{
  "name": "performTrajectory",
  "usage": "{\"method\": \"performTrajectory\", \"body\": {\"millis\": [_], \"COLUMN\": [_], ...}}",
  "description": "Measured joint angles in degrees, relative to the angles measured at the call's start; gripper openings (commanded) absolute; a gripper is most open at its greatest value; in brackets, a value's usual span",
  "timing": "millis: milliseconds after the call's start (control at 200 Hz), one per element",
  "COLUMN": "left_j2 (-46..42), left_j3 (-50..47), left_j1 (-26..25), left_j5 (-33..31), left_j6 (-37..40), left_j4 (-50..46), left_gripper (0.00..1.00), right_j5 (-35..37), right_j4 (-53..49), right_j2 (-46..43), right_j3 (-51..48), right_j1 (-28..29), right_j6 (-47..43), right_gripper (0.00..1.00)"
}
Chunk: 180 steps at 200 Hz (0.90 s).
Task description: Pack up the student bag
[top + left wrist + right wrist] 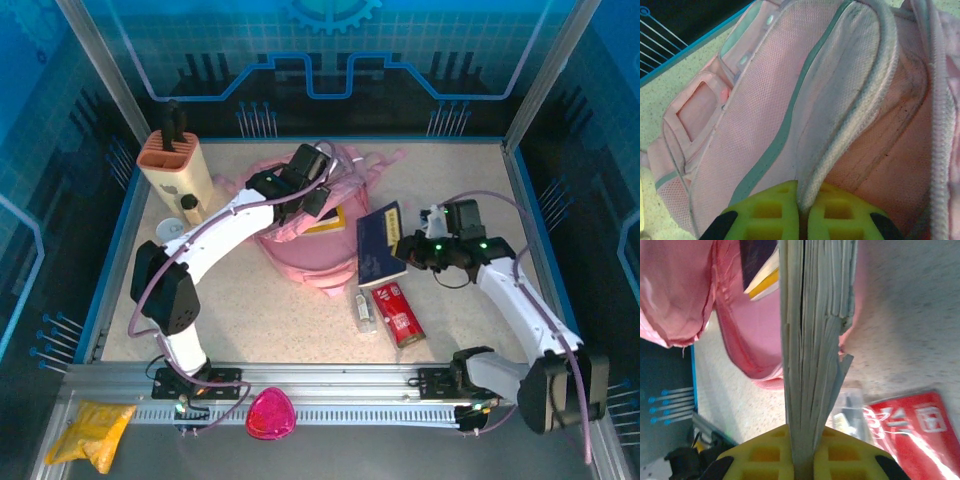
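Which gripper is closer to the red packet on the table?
Right. The right gripper, clamping the blue book, is just beyond the red packet. The left gripper is farther off, over the pink bag, pinching its edge.

1. No wording can be read anywhere.
2. The red packet (400, 315) toward the bench's near edge bears white print, too blurred to read.
3. The blue book (378, 243) shows no legible title.
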Motion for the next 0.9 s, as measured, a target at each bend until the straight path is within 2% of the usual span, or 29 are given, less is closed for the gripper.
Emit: {"method": "performTrajectory", "body": {"millis": [255,380,600,765,840,900], "left_j2": [-0.94,-1.4,-2.27,-3.26,-3.45,-3.5], "left_j3": [2.4,2.73,2.73,2.71,2.71,2.69], "left_j1": [0.39,0.39,0.48,1.03,1.03,1.03], "left_j5": [1.2,1.64,2.49,2.64,2.78,2.99], "left_j6": [-1.64,-1.95,-3.15,-4.09,-4.52,-4.66], "left_j4": [-4.48,-5.53,-6.29,-6.27,-6.27,-6.29], "left_gripper": [0.0,0.0,0.0,0.0,0.0,0.0], "right_j5": [-3.56,-4.31,-3.13,1.25,3.58,5.2], "right_j4": [16.7,26.1,34.27,35.32,34.88,34.14], "right_j2": [13.49,21.86,33.81,39.89,40.87,40.81], "right_j3": [2.16,5.6,12.94,16.79,17.22,17.22], "right_j1": [9.55,12.9,16.33,16.5,16.48,16.5], "right_j6": [7.72,11.43,13.9,13.86,12.76,11.93], "right_gripper": [0.01,0.0,0.05,0.18,0.36,0.44]}}
